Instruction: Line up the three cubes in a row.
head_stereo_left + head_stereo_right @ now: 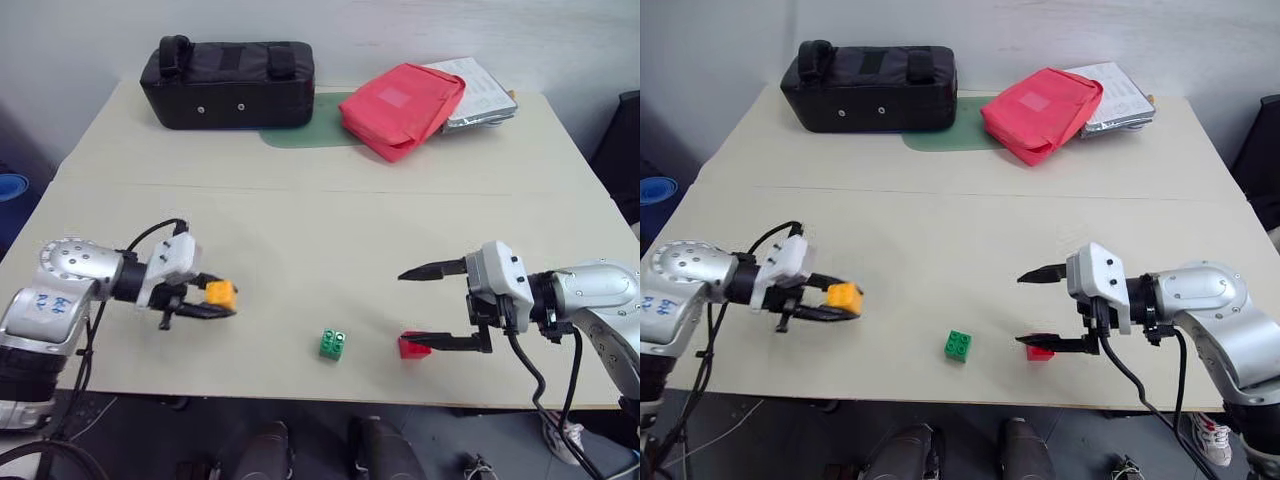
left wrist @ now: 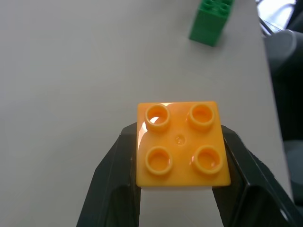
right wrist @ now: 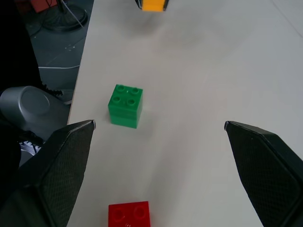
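Item: table (image 1: 300,215), pale beige top, on which all listed objects are found.

Item: orange-yellow cube (image 1: 220,294), a four-studded brick. It is clamped between the two black fingers of the left gripper (image 1: 205,297), whose jaws are clenched on its sides. It is held at the left side of the table, near the front edge, with the gripper pointing toward the right. In the left wrist view the cube (image 2: 181,144) is seen stud-face on, with a finger pressed against each flank.

Item: green cube (image 1: 333,344), a studded brick standing upright on the table near the front edge, between the two grippers. It is untouched and well apart from the orange-yellow cube.

Item: red cube (image 1: 1041,351), a studded brick resting on the table near the front edge, to the right of the green cube. It is partly hidden by the lower finger of the right gripper (image 1: 418,308).

Item: right gripper, jaws spread wide and released, nothing grasped. It points toward the left, with the red cube beneath its fingertips.

Item: black case (image 1: 228,83), at the far left of the table.

Item: red pouch (image 1: 402,108), at the far side, right of the black case, lying partly over a stack of papers (image 1: 480,92).
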{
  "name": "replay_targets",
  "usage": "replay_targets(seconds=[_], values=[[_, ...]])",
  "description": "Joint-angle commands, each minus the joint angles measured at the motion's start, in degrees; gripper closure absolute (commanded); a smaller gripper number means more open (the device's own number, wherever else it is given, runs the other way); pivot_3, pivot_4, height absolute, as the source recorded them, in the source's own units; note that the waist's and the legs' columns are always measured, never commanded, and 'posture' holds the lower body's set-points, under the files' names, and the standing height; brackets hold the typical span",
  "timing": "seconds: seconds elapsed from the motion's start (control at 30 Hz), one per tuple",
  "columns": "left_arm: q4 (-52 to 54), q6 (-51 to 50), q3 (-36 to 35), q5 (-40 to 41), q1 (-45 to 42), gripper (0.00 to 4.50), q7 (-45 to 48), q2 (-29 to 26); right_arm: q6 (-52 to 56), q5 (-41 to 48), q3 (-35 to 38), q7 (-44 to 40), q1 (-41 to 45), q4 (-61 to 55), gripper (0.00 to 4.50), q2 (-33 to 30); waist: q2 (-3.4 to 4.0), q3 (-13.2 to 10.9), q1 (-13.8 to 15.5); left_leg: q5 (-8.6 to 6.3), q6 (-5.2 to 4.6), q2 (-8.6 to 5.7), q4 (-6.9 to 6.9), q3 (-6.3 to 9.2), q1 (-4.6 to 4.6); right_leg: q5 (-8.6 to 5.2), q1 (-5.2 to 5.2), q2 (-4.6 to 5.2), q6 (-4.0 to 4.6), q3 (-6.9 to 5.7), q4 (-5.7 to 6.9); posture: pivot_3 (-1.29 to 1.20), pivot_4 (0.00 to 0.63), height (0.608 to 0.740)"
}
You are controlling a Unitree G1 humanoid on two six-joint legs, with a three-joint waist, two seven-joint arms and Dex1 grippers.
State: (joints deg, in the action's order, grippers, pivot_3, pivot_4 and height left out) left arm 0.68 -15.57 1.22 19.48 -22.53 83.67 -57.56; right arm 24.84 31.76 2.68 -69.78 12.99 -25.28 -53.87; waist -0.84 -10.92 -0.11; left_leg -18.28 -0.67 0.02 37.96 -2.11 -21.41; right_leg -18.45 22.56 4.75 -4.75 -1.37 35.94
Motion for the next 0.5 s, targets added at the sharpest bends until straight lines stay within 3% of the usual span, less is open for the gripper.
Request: replay_targets(seconds=[0.03, 0.17, 0.5], values=[[-0.36, 5.59, 1.71, -1.31, 0.74, 2.06, 3.08, 0.00, -1.26, -0.33, 1.27, -0.23, -1.21, -2.73, 0.00, -1.06, 0.00, 0.00, -0.13, -0.01, -0.01, 0.00, 0.00, 0.00, 0.00, 0.00, 0.00, 0.00, 0.00, 0.01, 0.00, 0.00, 0.150, 0.740], [-0.33, 6.53, 3.41, -1.71, -0.54, 0.92, 2.23, 2.76, -0.53, -0.10, 1.95, 0.45, -2.38, -3.89, 0.00, -1.25, 0.00, 0.00, -0.11, -0.01, -0.02, 0.02, -0.01, 0.00, -0.01, 0.00, 0.03, -0.03, 0.00, 0.00, 0.04, 0.00, 0.150, 0.740], [-0.94, 4.79, 2.62, -1.39, -0.10, 0.92, 0.26, 4.10, 0.36, 0.44, 4.01, 2.06, -4.10, -5.36, 0.00, -1.95, 0.00, 0.00, -0.10, -0.07, -0.15, 0.02, 0.00, -0.01, -0.01, 0.02, 0.03, -0.08, -0.03, 0.01, 0.06, 0.00, 0.150, 0.740]])
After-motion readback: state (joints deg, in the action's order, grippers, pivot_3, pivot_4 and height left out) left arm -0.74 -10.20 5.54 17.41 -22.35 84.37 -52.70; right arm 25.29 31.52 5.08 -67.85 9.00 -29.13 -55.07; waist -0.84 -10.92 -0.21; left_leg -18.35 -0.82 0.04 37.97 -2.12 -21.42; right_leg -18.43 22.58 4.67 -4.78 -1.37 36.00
